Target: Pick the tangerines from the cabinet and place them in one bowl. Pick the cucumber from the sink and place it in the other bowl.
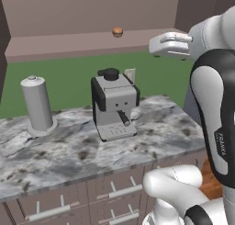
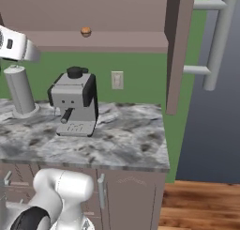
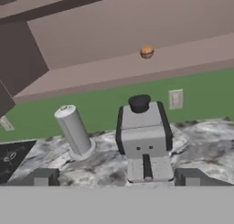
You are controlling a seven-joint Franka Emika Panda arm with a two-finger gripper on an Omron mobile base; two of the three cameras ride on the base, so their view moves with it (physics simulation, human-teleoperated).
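One small orange-brown tangerine [image 1: 117, 32] [image 2: 86, 32] [image 3: 146, 51] rests on the flat shelf of the open mauve-brown cabinet [image 1: 69, 42] [image 3: 114, 72], near the middle. My gripper [image 1: 159, 45] hangs in the air at about shelf height, to the right of the fruit and well short of it. In the hand view the gripper [image 3: 118, 178] is open, its two dark fingertips [image 3: 43, 177] spread wide with nothing between them. The cucumber, the sink and the bowls are out of view.
A grey espresso machine [image 1: 114, 104] [image 2: 74, 102] and a tall grey cylinder [image 1: 37, 104] [image 2: 18, 90] stand on the marble counter [image 1: 69, 150] under the shelf. An open cabinet door juts out on the right. A flat black panel [image 3: 11, 157] lies at the counter's left.
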